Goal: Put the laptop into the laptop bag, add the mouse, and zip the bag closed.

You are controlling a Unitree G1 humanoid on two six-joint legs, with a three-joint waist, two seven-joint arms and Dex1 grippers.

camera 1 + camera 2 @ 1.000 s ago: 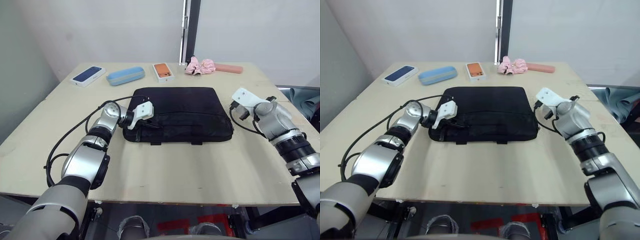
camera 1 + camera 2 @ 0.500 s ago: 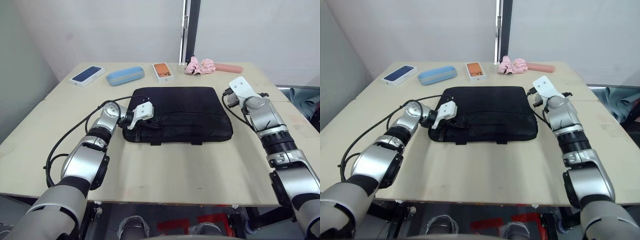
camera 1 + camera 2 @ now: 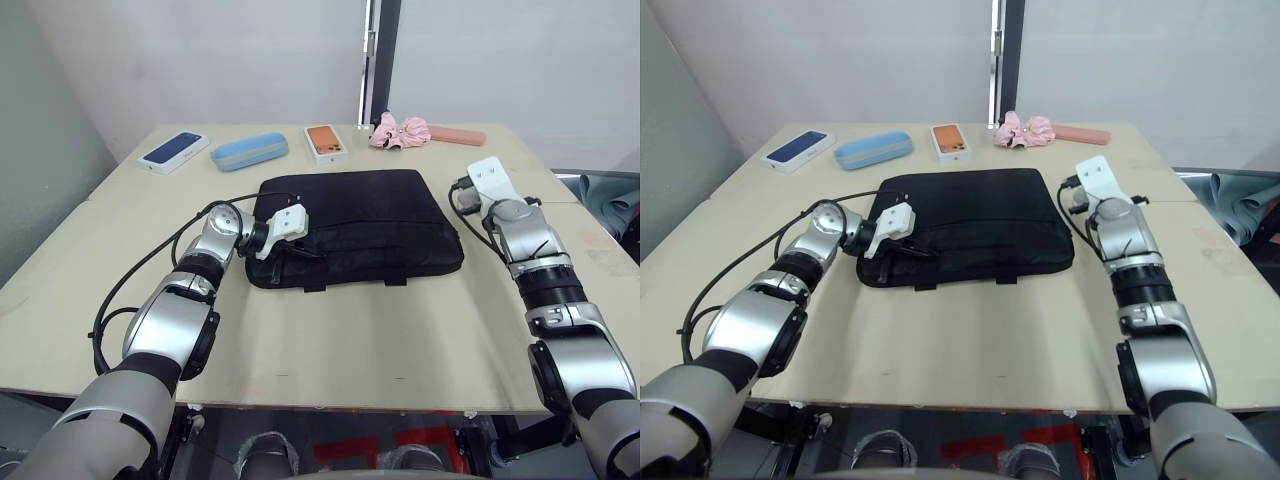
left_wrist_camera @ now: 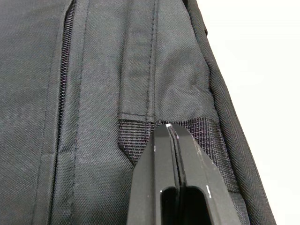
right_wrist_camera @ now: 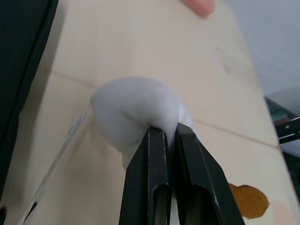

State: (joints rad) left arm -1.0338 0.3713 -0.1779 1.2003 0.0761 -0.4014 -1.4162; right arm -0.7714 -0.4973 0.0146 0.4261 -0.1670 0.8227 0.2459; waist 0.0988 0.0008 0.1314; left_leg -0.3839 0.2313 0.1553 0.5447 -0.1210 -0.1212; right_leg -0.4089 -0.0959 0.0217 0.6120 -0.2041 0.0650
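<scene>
The black laptop bag [image 3: 360, 225] lies flat in the middle of the table. My left gripper [image 4: 168, 129] is shut, its tips pressed on the webbing at the bag's near left corner [image 3: 305, 240]. My right gripper [image 5: 169, 130] is just off the bag's right edge and points toward the table's far side. It is shut on a lumpy white thing [image 5: 136, 110] with a brown tip [image 5: 248, 201]. Its white wrist mount [image 3: 488, 180] covers the fingers in the eye views. The laptop and the mouse are out of view.
Along the far edge lie a dark blue phone box [image 3: 175, 151], a blue case [image 3: 250, 151], an orange phone box [image 3: 326, 142], a pink bundle [image 3: 400, 131] and a pink case [image 3: 457, 136]. The bare tabletop [image 3: 380, 340] stretches in front of the bag.
My right arm has swung in from the right, bringing its gripper closer to the bag's far right corner. The bag has shifted slightly. The left arm has stayed still.
</scene>
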